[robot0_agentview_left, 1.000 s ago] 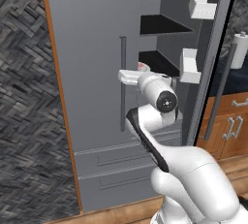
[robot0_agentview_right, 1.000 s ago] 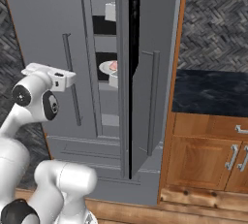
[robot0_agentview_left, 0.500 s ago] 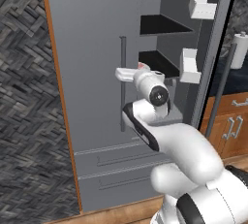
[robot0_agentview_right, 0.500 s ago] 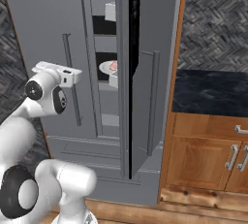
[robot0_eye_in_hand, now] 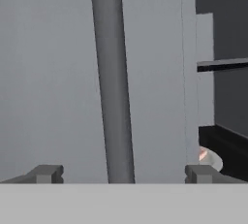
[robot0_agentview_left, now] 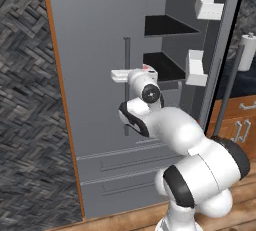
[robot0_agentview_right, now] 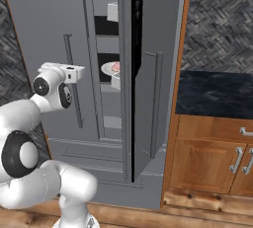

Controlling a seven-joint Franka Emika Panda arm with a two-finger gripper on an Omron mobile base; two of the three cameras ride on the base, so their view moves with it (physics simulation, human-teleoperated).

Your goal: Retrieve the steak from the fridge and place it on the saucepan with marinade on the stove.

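Left base view, left to right: herringbone wall (robot0_agentview_left: 25, 100) at 9 o'clock, then an orange-brown trim strip (robot0_agentview_left: 62, 100) along the edge of the fridge (robot0_agentview_left: 95, 40). Closed left door with bar handle (robot0_agentview_left: 127, 75) at centre; drawers (robot0_agentview_left: 120, 175) below at 6 o'clock. Gripper (robot0_agentview_left: 120, 76) level with the handle, just in front of the door face. At 1 o'clock, open interior with black shelves (robot0_agentview_left: 165, 27) and white door bins (robot0_agentview_left: 207, 6) on the swung-out right door. A sliver of steak (robot0_agentview_left: 148, 68) behind the wrist.

Right base view: gripper (robot0_agentview_right: 74, 73) at 9 o'clock beside the handle (robot0_agentview_right: 73, 84). Narrow opening between the door edges at 12 o'clock, with steak (robot0_agentview_right: 115, 67) on a white plate (robot0_agentview_right: 109, 71) on the middle shelf. Right door edge-on just right of it, leaving little free width. Dark counter (robot0_agentview_right: 215, 94) and wood cabinets (robot0_agentview_right: 207, 158) at 3 to 4 o'clock.

Hand view: fingertips (robot0_eye_in_hand: 46, 173) spread wide, nothing between them but the handle (robot0_eye_in_hand: 112, 72) beyond. Door edge at 2 o'clock; steak (robot0_eye_in_hand: 202, 154) and plate (robot0_eye_in_hand: 213, 160) peeking at 4 o'clock.
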